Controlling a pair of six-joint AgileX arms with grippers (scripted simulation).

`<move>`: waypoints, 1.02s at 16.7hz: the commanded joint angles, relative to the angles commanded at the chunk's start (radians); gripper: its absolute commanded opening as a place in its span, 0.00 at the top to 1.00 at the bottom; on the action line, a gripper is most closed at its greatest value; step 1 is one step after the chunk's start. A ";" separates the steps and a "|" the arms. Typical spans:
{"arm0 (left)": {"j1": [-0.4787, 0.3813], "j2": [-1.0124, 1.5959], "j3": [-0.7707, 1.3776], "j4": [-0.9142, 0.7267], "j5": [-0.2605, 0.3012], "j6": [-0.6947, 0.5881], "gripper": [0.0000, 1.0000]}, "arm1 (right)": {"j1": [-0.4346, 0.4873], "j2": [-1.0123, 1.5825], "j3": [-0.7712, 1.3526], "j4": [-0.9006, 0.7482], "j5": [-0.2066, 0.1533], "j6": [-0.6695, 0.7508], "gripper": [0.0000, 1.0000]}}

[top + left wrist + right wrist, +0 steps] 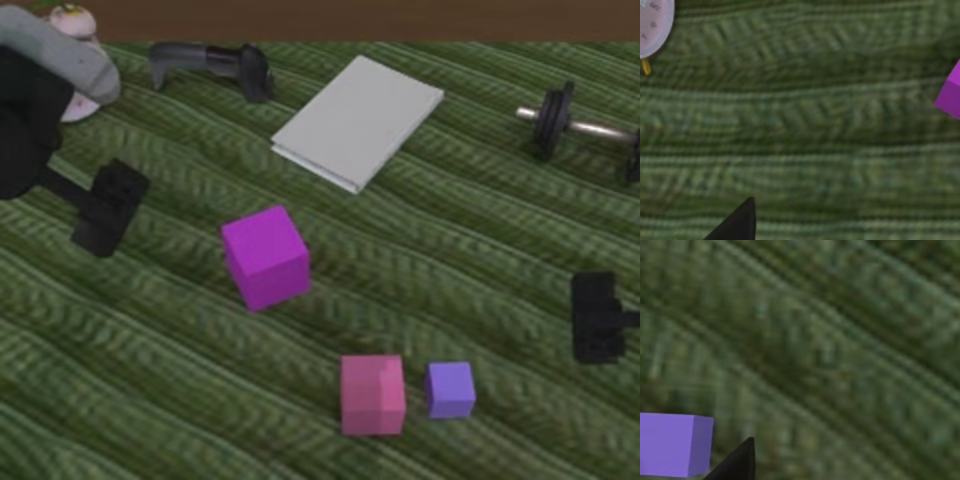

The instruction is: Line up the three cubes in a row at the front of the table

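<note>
The large magenta-purple cube (265, 257) sits left of the table's (150, 380) middle, and its corner (951, 95) shows in the left wrist view. The pink cube (372, 395) and the small blue-violet cube (450, 389) stand side by side near the front edge, a small gap between them. My left gripper (100, 212) hovers open and empty to the left of the magenta cube, one finger (737, 225) showing. My right gripper (592, 318) hangs open and empty at the right edge, well right of the blue-violet cube (670, 444); one finger (737, 462) shows.
A grey-white book (358, 120) lies at the back centre. A dumbbell (575, 122) rests at the back right and a dark scanner-like tool (215, 65) at the back left. A pale clock (652, 25) sits at the far back left corner.
</note>
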 joint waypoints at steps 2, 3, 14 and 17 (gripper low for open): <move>-0.049 0.229 0.170 -0.122 0.003 0.057 0.00 | -0.081 -0.177 -0.160 0.090 -0.008 -0.082 0.00; -0.072 0.331 0.249 -0.178 0.004 0.083 0.00 | -0.120 -0.266 -0.234 0.137 -0.015 -0.119 0.00; -0.243 0.993 0.865 -0.552 0.002 0.281 0.00 | -0.411 -0.987 -0.660 0.622 -0.125 -0.343 0.00; -0.246 1.006 0.878 -0.559 0.001 0.285 0.00 | -0.417 -1.001 -0.665 0.635 -0.128 -0.347 0.00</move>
